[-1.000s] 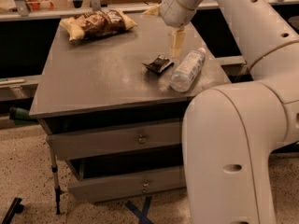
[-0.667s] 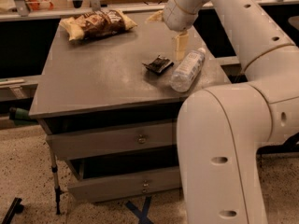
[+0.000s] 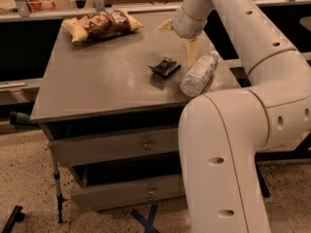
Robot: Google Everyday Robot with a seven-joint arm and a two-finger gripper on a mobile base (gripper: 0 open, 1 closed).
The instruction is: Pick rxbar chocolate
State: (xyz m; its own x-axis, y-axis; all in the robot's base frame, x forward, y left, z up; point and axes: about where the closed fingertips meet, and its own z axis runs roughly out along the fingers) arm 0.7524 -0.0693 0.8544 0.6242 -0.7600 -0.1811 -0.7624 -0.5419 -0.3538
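Closest to the camera is the robot's big white arm (image 3: 228,159), which blocks the right side of the shot in front of the water bottle (image 3: 198,75). Two drawers (image 3: 121,144) sit under the grey table (image 3: 97,86) that the bottle lies on.

The bottle is on its side near the table's right edge. The rxbar chocolate (image 3: 165,67) lies flat on the tabletop just to the left of it, close but apart as far as I can see. Nothing is touching the bar.

The gripper (image 3: 189,45) hangs over the table just behind the bottle's far end, so it's off to the right of the bar and a bit past it. It's above the surface and its right finger is touching the bottle. The gripper is spread fully open.

Way back and left of the bottle, at the far edge, there's a chip bag (image 3: 102,24).

My read is that the pick hasn't happened yet. The arm is in the neighbourhood, but it needs to line up over the bar, come down, grab it and lift. It also has to avoid bumping the bottle further.
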